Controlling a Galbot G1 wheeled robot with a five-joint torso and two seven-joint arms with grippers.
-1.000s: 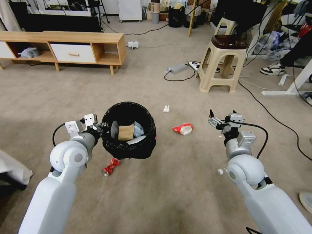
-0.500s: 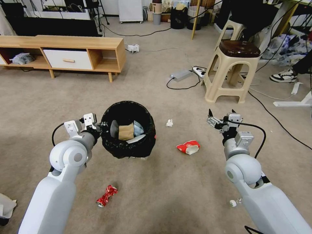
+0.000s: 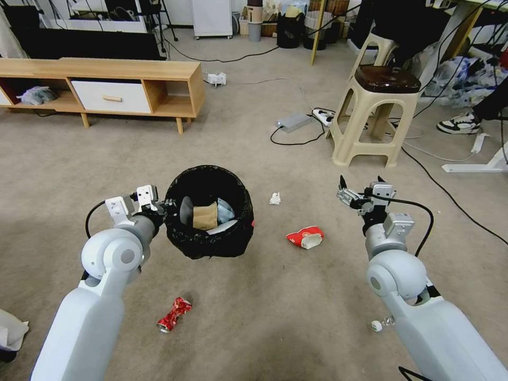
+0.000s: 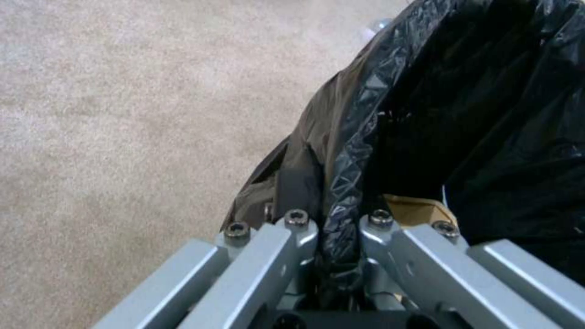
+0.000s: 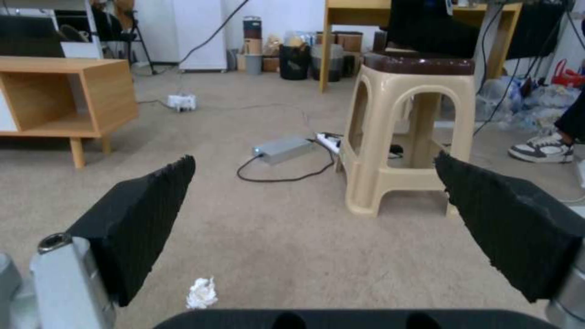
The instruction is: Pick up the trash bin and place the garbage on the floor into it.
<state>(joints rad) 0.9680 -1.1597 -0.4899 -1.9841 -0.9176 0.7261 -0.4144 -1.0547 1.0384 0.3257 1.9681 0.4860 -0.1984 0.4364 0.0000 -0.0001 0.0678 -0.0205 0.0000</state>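
Holding the trash bin (image 3: 209,219) by its rim, the left gripper (image 3: 159,210) has its fingers closed tight on the folded black bag, as the left wrist view shows (image 4: 338,228). The bin hangs above the floor (image 3: 264,307), in front of the robot and a little to its left. Inside it lie a brown paper bag (image 3: 205,216) and some pale pieces. The right gripper (image 3: 360,185) is held in the air on the right side, with its two black pads (image 5: 143,219) wide apart and nothing between them. On the carpet a red-and-white wrapper (image 3: 305,237) lies between the bin and the right arm. A small white paper wad (image 3: 274,198) lies just beyond it, and a crushed red can (image 3: 174,314) lies nearer the robot, below the bin.
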